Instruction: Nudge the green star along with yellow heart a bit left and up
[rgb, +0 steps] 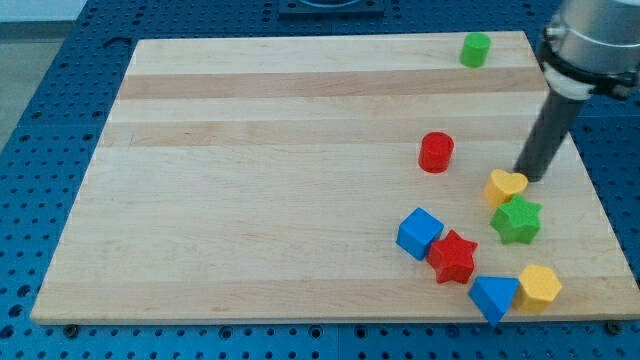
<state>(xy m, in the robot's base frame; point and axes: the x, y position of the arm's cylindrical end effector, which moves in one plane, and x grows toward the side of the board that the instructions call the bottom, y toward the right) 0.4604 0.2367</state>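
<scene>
no jaws on this rig, just a bare rod holding nothing | my tip (524, 177) sat at the yellow heart's (505, 186) upper right edge, looked like touching | green star (517, 220) right below the heart, touching it | risk: shoving left from there probably would've slid only the heart, left the star behind, maybe bumped the red cylinder (436, 152)

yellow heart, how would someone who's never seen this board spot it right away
Look to the right side of the wooden board, where my tip comes down. The yellow heart lies just at the tip's left, touching the green star below it. The other yellow block is blunter and near the bottom edge.
</scene>
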